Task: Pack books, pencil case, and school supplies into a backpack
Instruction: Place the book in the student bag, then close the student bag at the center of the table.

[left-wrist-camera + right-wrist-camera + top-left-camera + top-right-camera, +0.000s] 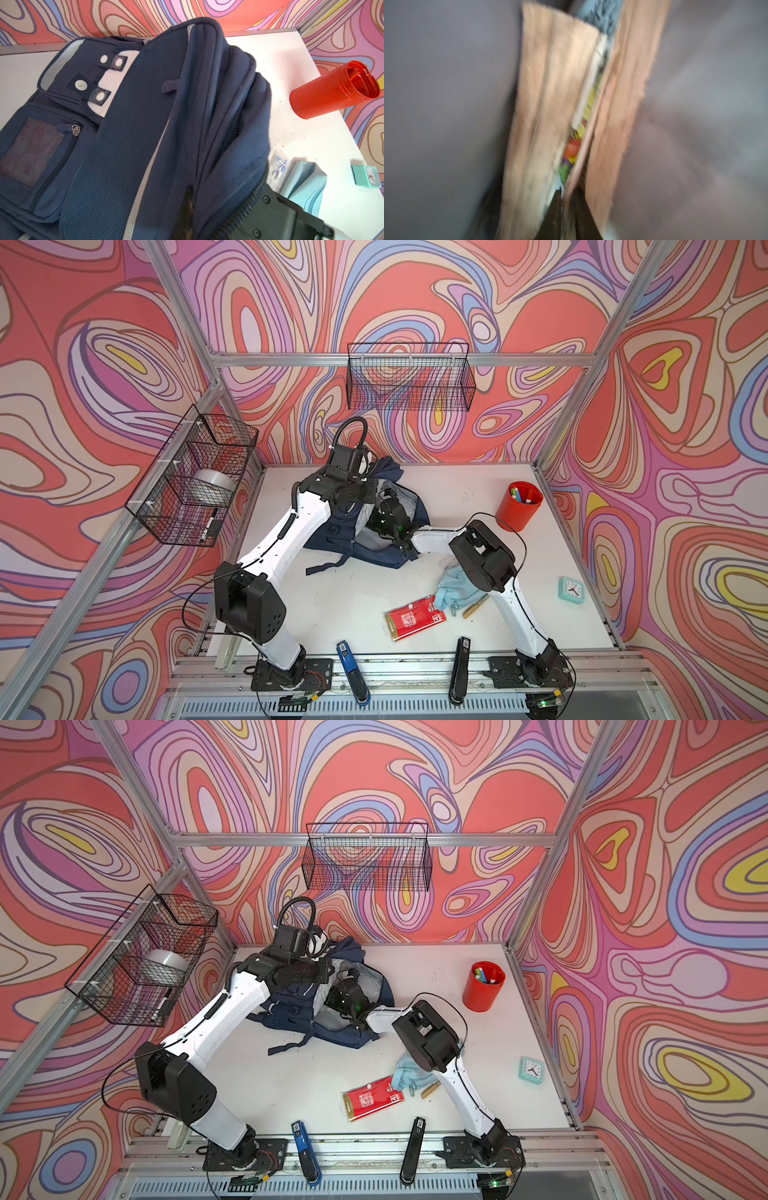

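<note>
My left end effector (pixel 369 464) clamps the backpack (pixel 330 535) rim. I cannot tell if my right end effector (pixel 569 214) grips the books (pixel 550 104). If the cloth slips, it may flop shut.

Blurred books (pixel 550 104), right tool (pixel 568 214) cut off, pencil case (pixel 451 593) half-hidden

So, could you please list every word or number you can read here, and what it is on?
None reads clearly.
Red packet: white print, too small.
Clear packet: blue label, blurred.
Blue stapler, black stapler: labels too small.
Clock: numerals too small.
Books: cover print blurred.
</note>
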`<act>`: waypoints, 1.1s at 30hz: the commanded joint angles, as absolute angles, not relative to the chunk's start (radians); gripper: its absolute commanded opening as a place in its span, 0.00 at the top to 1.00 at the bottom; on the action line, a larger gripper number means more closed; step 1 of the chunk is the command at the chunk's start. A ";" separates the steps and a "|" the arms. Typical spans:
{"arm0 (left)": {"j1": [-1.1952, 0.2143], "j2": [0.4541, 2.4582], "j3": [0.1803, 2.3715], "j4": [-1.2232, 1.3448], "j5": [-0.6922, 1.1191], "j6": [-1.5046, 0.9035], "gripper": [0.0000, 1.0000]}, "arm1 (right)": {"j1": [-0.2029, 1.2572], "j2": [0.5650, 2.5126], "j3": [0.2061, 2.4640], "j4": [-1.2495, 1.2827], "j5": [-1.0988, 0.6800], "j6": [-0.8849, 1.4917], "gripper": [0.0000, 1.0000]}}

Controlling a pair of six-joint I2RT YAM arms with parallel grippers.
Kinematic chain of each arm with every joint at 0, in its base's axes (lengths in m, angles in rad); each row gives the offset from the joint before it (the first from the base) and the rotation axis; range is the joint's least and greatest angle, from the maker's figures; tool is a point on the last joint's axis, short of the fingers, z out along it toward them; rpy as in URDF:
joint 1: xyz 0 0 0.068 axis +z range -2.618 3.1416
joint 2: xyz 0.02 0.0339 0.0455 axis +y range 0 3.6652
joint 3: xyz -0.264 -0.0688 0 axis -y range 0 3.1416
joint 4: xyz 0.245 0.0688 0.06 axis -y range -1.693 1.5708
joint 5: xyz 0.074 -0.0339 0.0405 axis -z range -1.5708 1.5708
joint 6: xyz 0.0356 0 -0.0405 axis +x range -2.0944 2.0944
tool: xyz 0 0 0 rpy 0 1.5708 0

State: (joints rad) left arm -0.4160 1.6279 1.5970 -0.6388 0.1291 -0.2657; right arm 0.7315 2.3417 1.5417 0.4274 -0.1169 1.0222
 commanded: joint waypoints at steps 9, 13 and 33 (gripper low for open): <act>-0.414 1.497 1.525 -0.574 0.117 -0.237 1.00 | 0.712 2.037 1.451 0.049 -0.038 0.734 0.39; -0.414 1.508 1.487 -0.547 0.118 -0.251 1.00 | 0.674 1.948 1.382 -0.005 -0.060 0.732 0.32; -0.411 1.602 1.417 -0.470 0.148 -0.318 1.00 | 0.732 1.647 1.144 -0.084 -0.021 0.412 0.14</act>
